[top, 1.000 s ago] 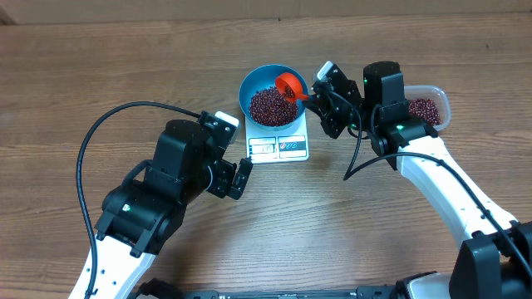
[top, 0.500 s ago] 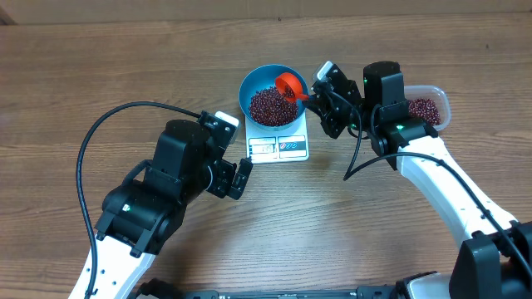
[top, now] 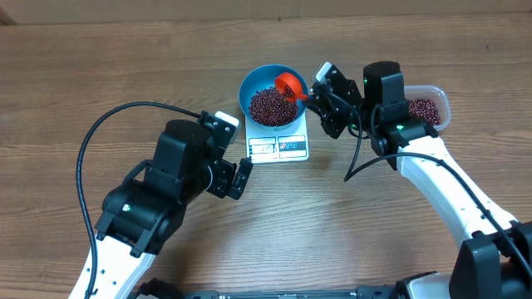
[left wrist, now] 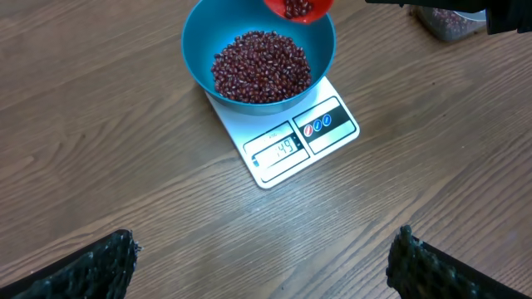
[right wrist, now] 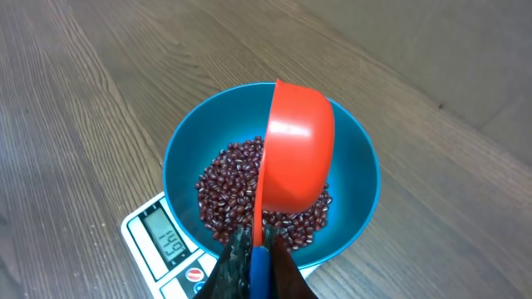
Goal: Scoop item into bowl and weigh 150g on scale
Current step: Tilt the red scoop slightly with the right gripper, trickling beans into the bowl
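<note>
Hovering beside the round bright blue bowl (top: pixel 248 83), the right end effector (top: pixel 312 98) clamps a red plastic scoop (top: pixel 290 84) above the dark maroon beans (top: pixel 267 106). The bowl sits on the small white flat scale (top: pixel 279 148). The left end effector (top: pixel 241 178) gapes wide nearby, holding nothing. Left wrist: the scale's display reads 149. Right wrist: the scoop tilts over the bowl's beans.

Bright, even light from above; only soft shadows on the surface (top: pixel 349 241). Overhead sharp. Fingers (left wrist: pixel 83 270) of the left hand (left wrist: pixel 264 241) soft-focus at frame bottom.
</note>
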Motion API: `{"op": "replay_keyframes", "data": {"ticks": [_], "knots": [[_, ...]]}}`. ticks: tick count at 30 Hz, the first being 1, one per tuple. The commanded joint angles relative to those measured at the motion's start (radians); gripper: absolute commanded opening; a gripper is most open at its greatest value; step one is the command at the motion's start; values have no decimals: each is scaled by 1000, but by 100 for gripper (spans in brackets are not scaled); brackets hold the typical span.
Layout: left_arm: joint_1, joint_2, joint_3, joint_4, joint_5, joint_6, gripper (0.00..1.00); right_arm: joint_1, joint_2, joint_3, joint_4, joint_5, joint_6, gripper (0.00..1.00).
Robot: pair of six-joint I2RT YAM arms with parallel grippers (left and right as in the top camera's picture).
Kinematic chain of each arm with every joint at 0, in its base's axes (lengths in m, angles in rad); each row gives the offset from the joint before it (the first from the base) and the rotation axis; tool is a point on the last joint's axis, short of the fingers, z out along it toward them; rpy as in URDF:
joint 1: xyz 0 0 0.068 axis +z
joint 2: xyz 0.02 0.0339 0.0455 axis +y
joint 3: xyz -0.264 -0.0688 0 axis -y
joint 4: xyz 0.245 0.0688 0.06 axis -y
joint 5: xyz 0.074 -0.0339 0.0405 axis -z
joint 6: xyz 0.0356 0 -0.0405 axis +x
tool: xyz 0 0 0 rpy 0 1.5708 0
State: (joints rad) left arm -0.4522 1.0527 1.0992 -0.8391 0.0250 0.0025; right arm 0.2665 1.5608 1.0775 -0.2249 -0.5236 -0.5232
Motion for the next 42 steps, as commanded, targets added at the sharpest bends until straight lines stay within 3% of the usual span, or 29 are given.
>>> {"op": "replay_keyframes", "data": {"ticks": [1,23,26,32,42], "knots": [[-6,-6,-3,1,-6,-6,100,2,4,36,11,0,-67,4],[-6,-6,-3,1,-6,-6,100,2,4,36,10,8,-108,4],[-6,-6,-3,1,-6,-6,99,2,4,36,10,8,-47,4],[-6,-6,-3,1,-6,-6,100,2,4,36,-12,7,289,4],[-6,-6,-3,1,-6,-6,99,2,4,36,-24,7,344,4]]}}
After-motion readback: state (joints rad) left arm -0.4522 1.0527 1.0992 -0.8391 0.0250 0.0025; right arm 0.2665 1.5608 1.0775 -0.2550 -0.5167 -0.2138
